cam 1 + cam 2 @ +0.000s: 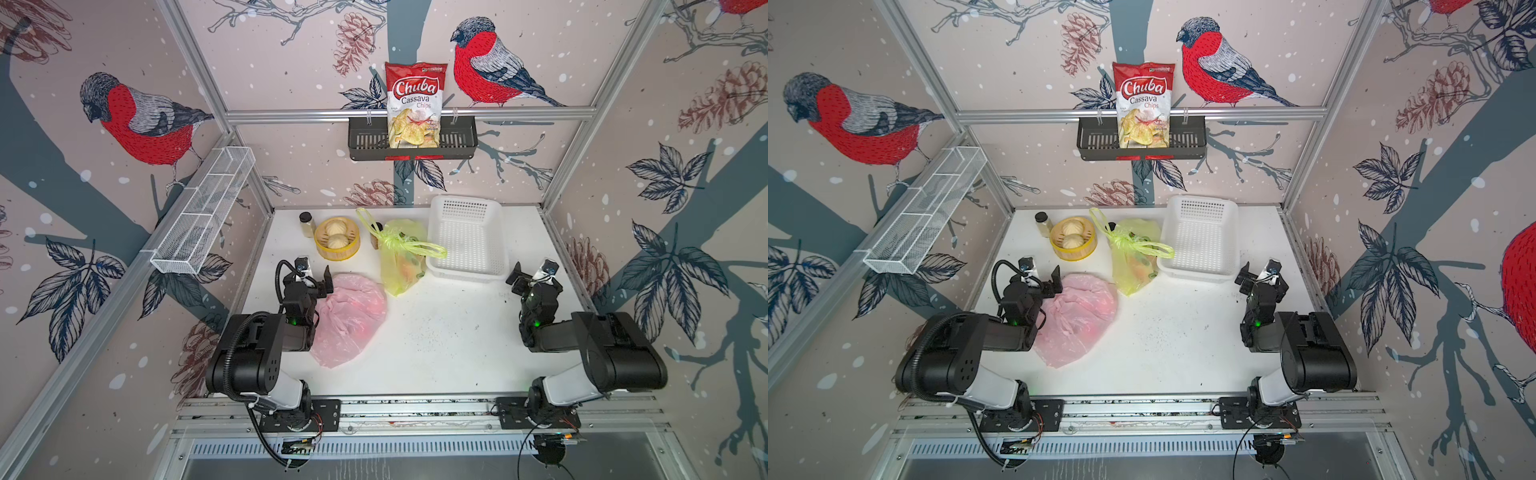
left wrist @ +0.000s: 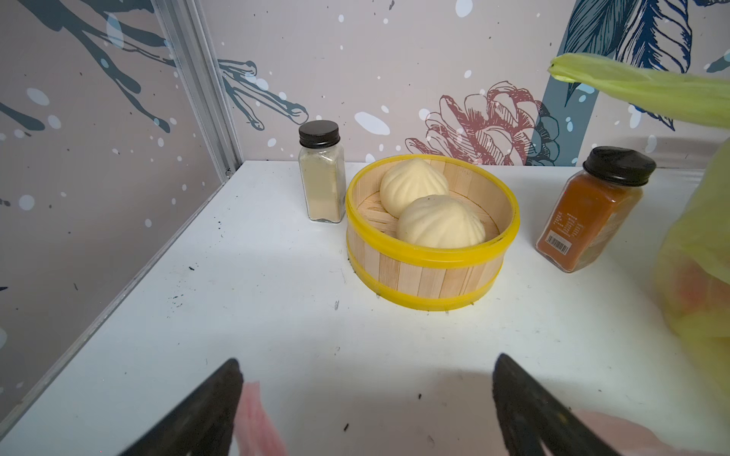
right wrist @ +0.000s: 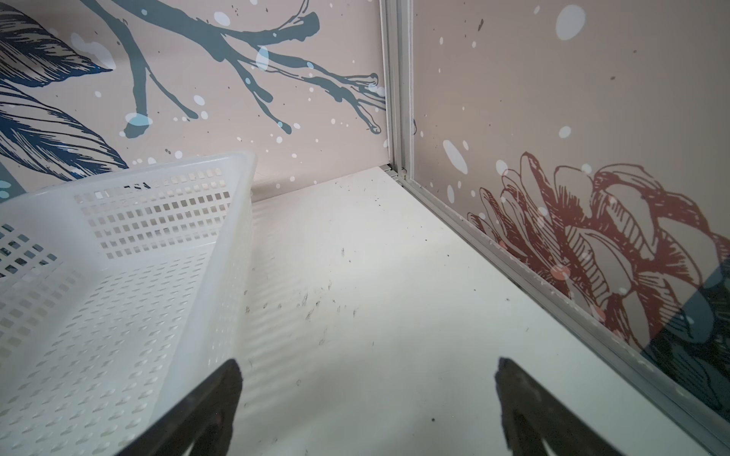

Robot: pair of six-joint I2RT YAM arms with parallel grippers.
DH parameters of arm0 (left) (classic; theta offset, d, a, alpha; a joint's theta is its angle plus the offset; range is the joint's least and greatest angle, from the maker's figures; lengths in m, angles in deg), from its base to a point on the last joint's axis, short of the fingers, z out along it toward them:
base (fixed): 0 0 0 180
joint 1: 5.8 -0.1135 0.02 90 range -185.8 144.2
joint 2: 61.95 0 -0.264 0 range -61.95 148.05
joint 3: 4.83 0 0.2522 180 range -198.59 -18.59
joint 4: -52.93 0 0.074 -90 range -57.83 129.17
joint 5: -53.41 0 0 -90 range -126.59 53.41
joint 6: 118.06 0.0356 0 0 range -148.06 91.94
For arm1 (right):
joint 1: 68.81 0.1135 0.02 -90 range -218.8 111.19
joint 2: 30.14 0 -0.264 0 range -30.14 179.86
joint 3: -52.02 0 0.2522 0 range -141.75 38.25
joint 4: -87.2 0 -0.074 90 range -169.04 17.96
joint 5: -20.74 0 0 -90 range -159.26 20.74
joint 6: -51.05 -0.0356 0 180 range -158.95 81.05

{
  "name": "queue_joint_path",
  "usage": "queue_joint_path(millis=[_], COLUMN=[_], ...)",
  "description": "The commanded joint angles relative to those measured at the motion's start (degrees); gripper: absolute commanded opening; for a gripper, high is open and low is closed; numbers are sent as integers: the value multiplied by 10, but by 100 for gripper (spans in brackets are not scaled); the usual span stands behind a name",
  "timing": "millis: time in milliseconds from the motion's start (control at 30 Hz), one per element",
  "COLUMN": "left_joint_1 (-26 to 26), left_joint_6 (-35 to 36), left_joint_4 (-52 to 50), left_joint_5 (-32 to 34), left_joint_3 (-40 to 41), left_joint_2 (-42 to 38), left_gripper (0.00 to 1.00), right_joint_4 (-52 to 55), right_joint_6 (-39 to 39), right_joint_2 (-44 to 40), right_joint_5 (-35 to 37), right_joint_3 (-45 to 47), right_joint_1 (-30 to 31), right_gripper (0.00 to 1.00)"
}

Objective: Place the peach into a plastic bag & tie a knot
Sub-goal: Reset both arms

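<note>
1. Jaws, both top views: left and right pairs spread, empty; yellow bag (image 1: 405,262) on table (image 1: 436,345), orange lump inside, likely the peach (image 1: 406,269).
2. Left wrist: jaws parted; bag film thin, slippery, light. Grip the handles (image 2: 640,92).
3. Right wrist: jaws parted beside white basket (image 3: 118,276).
</note>
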Motion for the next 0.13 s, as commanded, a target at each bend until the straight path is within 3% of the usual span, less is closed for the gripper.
queue_joint_path(millis=[0,100], left_joint_1=[-1,0], left_joint_6=[-2,-2], left_joint_4=[12,13], left_joint_5=[3,3], left_joint_3=[-4,-3], left_joint_2=[0,-1], left_gripper=[96,96], right_joint_4=[0,-17], right_joint_6=[6,13], right_joint_2=[-2,-7], right_joint_5=[-5,-16], right_joint_3=[-1,9], right_joint_1=[-3,0], right_gripper=[100,100])
